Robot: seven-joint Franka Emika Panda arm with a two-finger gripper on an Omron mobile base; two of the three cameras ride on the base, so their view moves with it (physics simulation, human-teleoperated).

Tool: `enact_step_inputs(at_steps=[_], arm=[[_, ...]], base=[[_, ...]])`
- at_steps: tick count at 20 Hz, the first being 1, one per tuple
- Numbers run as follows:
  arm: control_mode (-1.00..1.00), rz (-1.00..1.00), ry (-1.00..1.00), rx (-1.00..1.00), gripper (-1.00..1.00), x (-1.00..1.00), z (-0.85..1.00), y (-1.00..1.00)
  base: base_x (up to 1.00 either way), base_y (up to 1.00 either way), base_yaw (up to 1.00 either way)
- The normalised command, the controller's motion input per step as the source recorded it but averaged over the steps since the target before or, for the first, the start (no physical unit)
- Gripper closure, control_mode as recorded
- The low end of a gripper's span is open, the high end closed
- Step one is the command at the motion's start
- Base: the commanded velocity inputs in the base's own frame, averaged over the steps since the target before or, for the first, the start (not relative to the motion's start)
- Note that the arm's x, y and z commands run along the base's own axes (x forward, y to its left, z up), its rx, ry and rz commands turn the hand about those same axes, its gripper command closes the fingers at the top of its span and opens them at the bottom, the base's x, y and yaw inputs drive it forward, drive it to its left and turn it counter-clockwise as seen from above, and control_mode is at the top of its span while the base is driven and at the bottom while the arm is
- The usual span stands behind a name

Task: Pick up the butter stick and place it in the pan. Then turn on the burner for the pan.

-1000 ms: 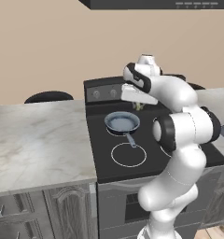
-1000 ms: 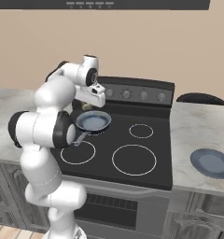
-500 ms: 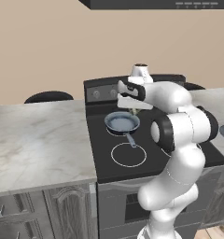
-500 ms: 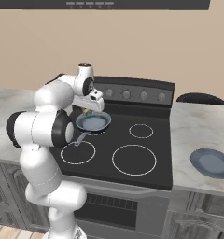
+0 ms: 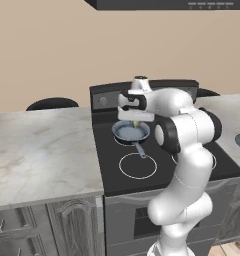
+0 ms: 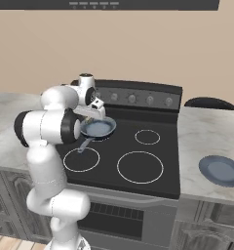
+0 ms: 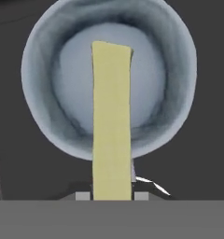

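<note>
Your claw [image 5: 136,123], pinching the butter stick [image 7: 112,140], has swung in over the last second and now hangs directly above the pan [image 7: 109,77] on the cooktop [image 6: 138,146], so release looks like the next step.

Pan [image 5: 131,132] on black cooktop [image 5: 157,170]

Even flat light, faint shadows, slightly soft

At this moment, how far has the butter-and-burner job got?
Done: the butter stick is picked up, held in the fingers. In hand: the gripper carries it above the pan, not released. Left: drop it in, then switch on the burner under the pan.
</note>
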Motion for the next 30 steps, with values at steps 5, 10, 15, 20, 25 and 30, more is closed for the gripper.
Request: enact_step_inputs(at_steps=[5, 10, 15, 20, 25, 30], arm=[[-1.0, 0.03, 0.0, 0.0, 1.0, 0.42, -0.14, -0.02], [-1.0, 0.05, 0.0, 0.0, 1.0, 0.38, -0.29, -0.02], [-1.0, 0.04, 0.0, 0.0, 1.0, 0.38, -0.4, -0.01], [-1.0, 0.06, 0.0, 0.0, 1.0, 0.41, -0.38, -0.07], [-1.0, 0.06, 0.01, 0.0, 1.0, 0.34, -0.36, -0.04], [-1.0, 0.01, 0.06, 0.0, 1.0, 0.08, -0.13, 0.0]], base=[[0.0, 0.0, 0.0], [0.0, 0.0, 0.0], [0.0, 0.0, 0.0], [0.0, 0.0, 0.0], [0.0, 0.0, 0.0], [0.0, 0.0, 0.0]])
